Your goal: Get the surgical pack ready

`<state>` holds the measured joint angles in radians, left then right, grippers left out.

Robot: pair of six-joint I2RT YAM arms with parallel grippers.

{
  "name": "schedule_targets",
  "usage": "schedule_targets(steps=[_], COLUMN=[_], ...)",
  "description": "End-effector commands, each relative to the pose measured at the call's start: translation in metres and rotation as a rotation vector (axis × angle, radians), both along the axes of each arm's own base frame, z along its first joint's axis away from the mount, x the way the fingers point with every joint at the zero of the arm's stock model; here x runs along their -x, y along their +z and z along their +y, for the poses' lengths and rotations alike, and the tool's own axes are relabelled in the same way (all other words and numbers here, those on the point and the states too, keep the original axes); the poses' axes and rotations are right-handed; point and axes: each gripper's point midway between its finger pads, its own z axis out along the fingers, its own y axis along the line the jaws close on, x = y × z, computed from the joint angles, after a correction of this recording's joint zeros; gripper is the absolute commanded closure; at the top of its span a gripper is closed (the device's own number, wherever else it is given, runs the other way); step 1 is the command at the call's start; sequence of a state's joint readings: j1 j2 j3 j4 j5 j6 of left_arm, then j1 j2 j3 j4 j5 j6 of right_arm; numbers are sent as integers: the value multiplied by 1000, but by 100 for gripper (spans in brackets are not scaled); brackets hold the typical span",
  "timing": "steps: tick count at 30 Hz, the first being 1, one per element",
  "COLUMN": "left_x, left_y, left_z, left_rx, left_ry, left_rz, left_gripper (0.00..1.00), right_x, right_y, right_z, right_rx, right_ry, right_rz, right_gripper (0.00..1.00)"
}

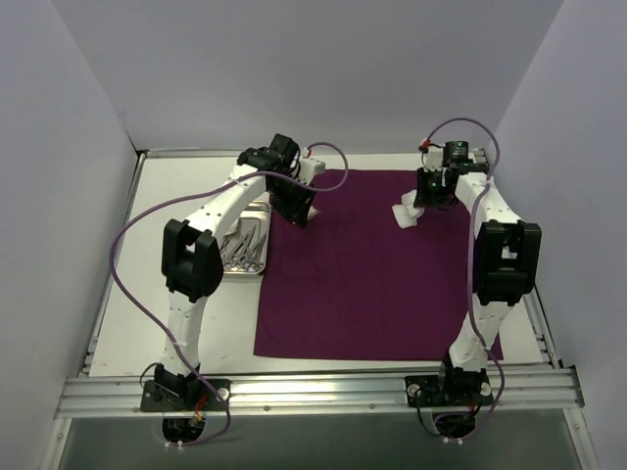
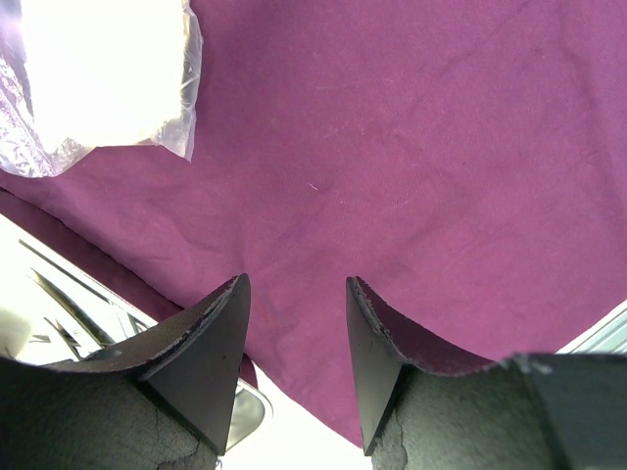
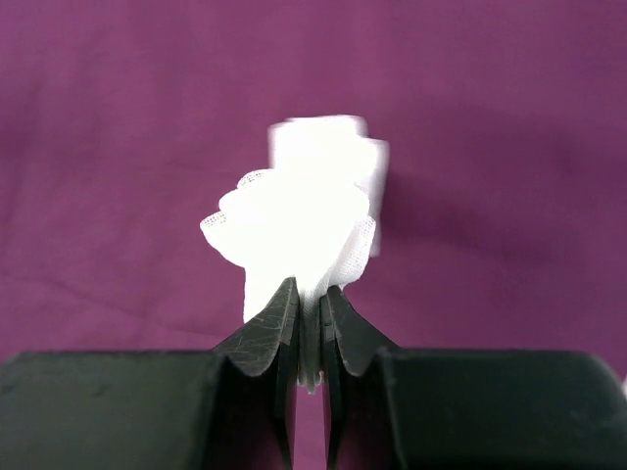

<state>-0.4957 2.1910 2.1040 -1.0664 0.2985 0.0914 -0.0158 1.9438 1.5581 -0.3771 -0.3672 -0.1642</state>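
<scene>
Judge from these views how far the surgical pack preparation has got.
Done: purple cloth spread flat. In hand: right claw shut on a white gauze pad near the cloth's far right edge; left claw open, empty, above the far left corner. Left, probably: steel tray of instruments sits at the cloth's left edge, not yet packed.

The top camera sits high behind the arm bases, looking forward and down over the whole bench (image 1: 196,333). Each wrist camera rides just behind its own fingers. The one on the left gripper (image 2: 297,284) faces the purple cloth (image 2: 411,176) close ahead of it. The one on the right gripper (image 3: 311,294) looks from nearer still (the gauze pad (image 3: 304,211) fills its middle). All three views share the cloth.
</scene>
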Motion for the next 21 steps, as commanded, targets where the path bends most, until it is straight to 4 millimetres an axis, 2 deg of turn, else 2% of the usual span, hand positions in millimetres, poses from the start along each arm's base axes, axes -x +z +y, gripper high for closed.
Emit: schedule_targets(steps=[1, 3, 13, 21], left_x=[2, 2, 3, 2], left_y=[20, 21, 21, 21], left_z=[-1, -1, 3, 3], left_rx=[20, 19, 7, 6], left_ry=[-12, -11, -1, 0], left_rz=[-40, -46, -52, -54], left_gripper=[46, 46, 46, 46], right_x=[-9, -13, -20, -16], right_y=[-2, -2, -30, -47], right_z=[-9, -8, 9, 5], right_rx=[-25, -30, -119, -99], right_ry=[-21, -17, 35, 21], right_rz=[-6, -13, 38, 69], right_gripper=[100, 100, 100, 100])
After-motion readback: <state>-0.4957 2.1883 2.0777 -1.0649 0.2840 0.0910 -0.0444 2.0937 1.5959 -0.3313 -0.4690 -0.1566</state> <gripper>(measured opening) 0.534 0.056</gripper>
